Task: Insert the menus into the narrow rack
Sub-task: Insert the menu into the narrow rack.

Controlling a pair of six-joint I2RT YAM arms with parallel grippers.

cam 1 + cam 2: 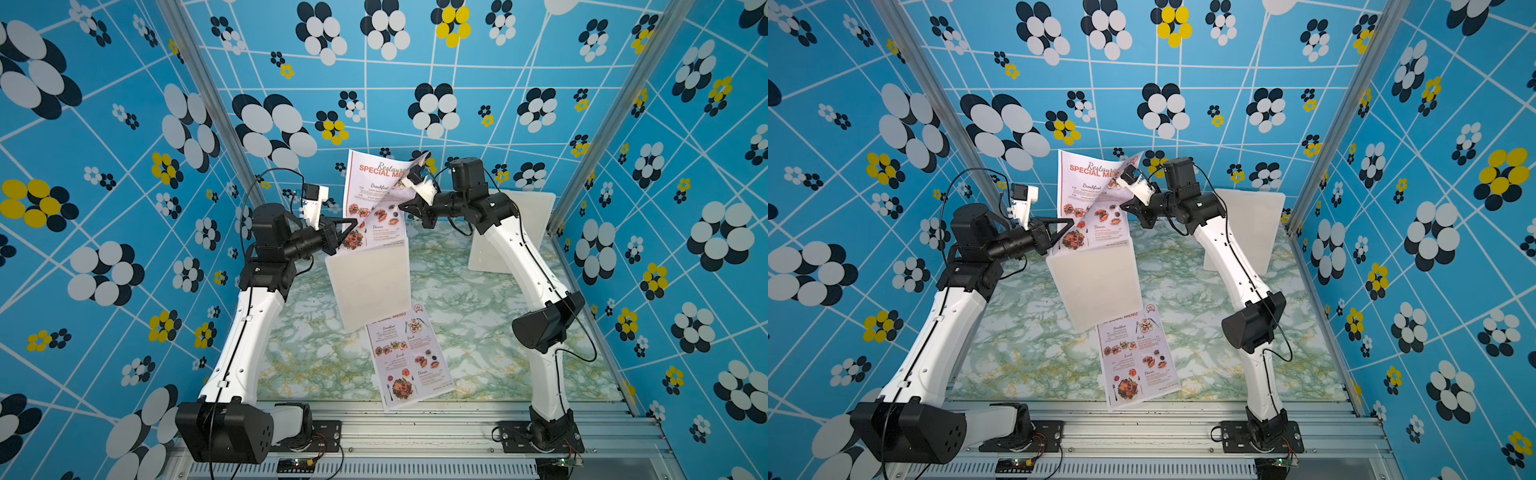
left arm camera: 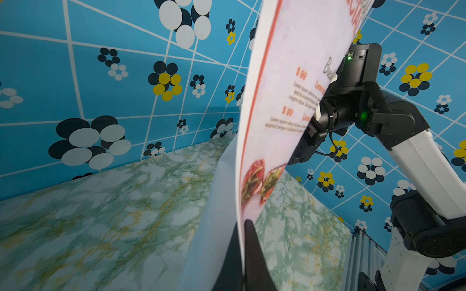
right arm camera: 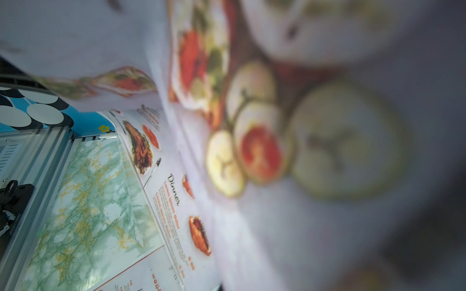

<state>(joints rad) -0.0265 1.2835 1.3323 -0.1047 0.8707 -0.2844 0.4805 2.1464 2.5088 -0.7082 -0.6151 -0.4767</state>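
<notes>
Over marble tabletop [image 1: 478, 316], left hand [image 1: 352, 225] and right hand [image 1: 402, 206] pinch upright menu [image 1: 370, 195].

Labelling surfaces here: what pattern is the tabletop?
The tabletop is green-and-white marble with yellow veining, clearest in the left wrist view.

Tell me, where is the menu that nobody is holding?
In both top views the loose menu lies flat on the marble table, just in front of the white rack, its near edge reaching the metal rail.
</notes>
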